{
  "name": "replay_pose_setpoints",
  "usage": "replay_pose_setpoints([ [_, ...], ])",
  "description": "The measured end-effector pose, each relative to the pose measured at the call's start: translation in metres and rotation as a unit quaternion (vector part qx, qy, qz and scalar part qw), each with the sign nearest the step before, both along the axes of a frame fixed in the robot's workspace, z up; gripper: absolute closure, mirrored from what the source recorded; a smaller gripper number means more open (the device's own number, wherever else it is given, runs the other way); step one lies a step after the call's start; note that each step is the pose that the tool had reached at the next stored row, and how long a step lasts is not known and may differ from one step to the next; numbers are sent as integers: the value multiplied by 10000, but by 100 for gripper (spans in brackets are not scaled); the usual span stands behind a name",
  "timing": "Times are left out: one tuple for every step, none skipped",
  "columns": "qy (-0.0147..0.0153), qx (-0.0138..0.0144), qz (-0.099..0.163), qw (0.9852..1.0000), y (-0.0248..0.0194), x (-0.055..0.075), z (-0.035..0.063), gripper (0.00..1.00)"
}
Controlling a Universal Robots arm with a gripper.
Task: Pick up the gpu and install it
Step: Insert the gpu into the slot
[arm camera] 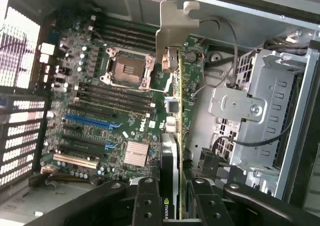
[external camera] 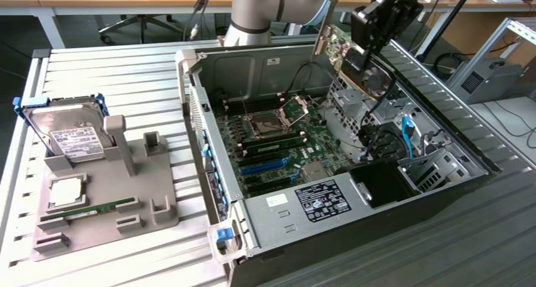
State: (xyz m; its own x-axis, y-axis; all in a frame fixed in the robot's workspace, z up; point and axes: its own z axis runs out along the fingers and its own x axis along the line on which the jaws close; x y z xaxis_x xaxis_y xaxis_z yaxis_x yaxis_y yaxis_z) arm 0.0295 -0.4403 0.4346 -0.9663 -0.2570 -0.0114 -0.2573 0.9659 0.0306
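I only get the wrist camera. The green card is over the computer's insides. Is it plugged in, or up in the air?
Observer: Up in the air. The exterior view shows the gpu hanging above the open case, not in any slot.
Child: Is anything waiting outside the computer?
Observer: A hard drive stands on edge in a grey holder at the exterior view's left.
Child: Anything else there?
Observer: A memory stick stands on edge in the same holder.
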Motion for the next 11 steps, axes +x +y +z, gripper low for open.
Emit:
replay_pose_setpoints([
  [0, -9, 92, 10000, 0, 0, 0, 72],
  [0, -18, 185, 9998, 0, 0, -1, 72],
  [0, -26, 261, 9997, 0, 0, 0, 72],
  [0, -37, 367, 9993, 0, 0, 0, 72],
  [0, -46, 463, 9989, 0, 0, -1, 72],
  [0, -57, 571, 9984, 0, 0, -1, 72],
  [0, -67, 675, 9977, 0, 0, -1, 72],
  [0, -76, 767, 9970, 0, 0, -1, 72],
  [0, -85, 856, 9963, 0, 0, -1, 72],
  [0, -108, 1089, 9940, 0, 1, -1, 72],
  [0, -118, 1226, 9924, 0, 0, -1, 72],
])
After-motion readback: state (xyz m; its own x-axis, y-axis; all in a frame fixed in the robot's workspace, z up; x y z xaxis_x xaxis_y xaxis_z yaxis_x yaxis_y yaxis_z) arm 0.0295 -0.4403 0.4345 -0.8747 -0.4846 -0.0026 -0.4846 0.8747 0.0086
